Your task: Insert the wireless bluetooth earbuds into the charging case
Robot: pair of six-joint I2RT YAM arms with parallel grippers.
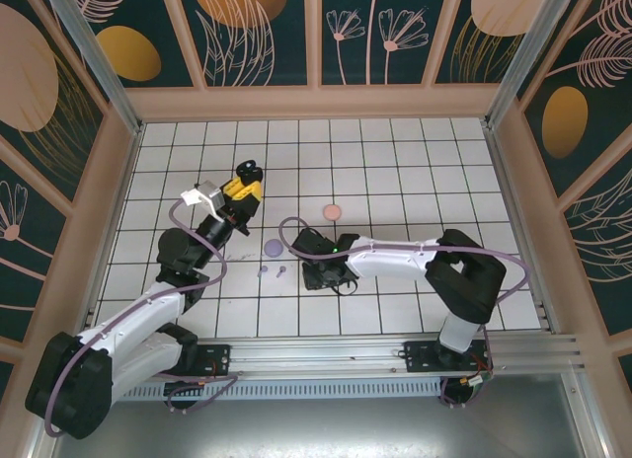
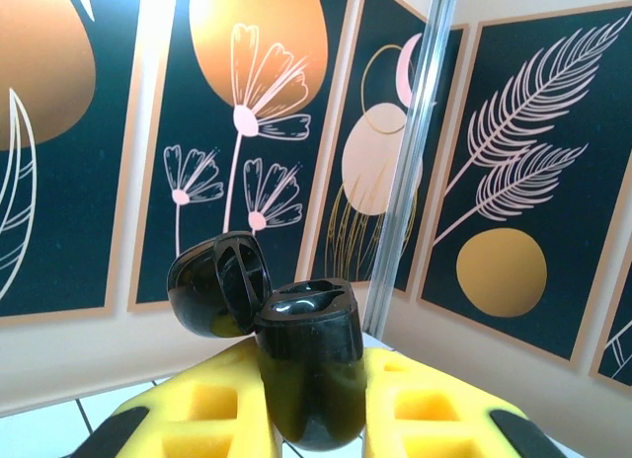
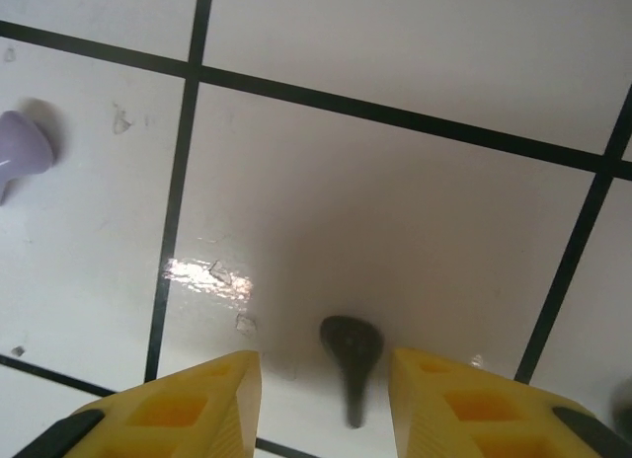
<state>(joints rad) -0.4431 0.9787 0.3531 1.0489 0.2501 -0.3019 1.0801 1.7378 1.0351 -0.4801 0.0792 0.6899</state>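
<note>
Top view: left gripper (image 1: 240, 189) is clamped on the open black charging case (image 1: 247, 169), held up off the table (image 1: 415, 172). The right gripper (image 1: 324, 275) points nose-down at the tiles, well apart from the case. Left wrist: case pinched btw the yellow fingers (image 2: 425, 409), lid (image 2: 217, 283) flipped back. Right wrist: black earbud (image 3: 351, 347) lies on the tile btw the jaws, which are part open w/ a gap each side and nothing held. Its stem runs along the fingers, back toward the wrist, so the right arm is nearer. A lilac earbud (image 3: 20, 147) sits off to the left.
</note>
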